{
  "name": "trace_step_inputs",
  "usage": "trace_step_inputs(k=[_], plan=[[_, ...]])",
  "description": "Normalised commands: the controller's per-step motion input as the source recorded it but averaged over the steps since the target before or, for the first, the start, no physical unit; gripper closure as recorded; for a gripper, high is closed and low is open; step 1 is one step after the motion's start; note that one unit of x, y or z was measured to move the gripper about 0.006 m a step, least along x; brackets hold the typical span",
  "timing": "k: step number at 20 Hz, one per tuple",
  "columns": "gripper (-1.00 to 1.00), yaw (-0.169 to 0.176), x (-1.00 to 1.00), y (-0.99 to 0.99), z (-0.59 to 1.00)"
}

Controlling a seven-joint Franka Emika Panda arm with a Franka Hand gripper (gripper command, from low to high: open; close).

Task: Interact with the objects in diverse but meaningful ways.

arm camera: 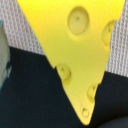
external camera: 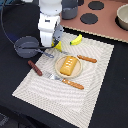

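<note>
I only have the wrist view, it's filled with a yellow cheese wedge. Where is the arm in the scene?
Observer: The gripper is at the placemat's far corner, beside the grey saucepan.
Operator: What else is on the mat?
Observer: A bread loaf sits on a plate mid-mat, with a banana at the far edge.
Operator: Any utensils?
Observer: A fork lies at the plate's near side.

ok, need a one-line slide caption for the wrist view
Wrist close-up: yellow cheese wedge with round holes fills the frame, tip pointing down over the dark table, woven placemat behind.
</note>
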Motion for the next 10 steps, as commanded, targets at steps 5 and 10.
trace_step_inputs(k=[5, 10], plan=[[1.0, 0.008, 0.15, 0.0, -0.01], [1.0, 0.013, 0.13, 0.0, -0.01]])
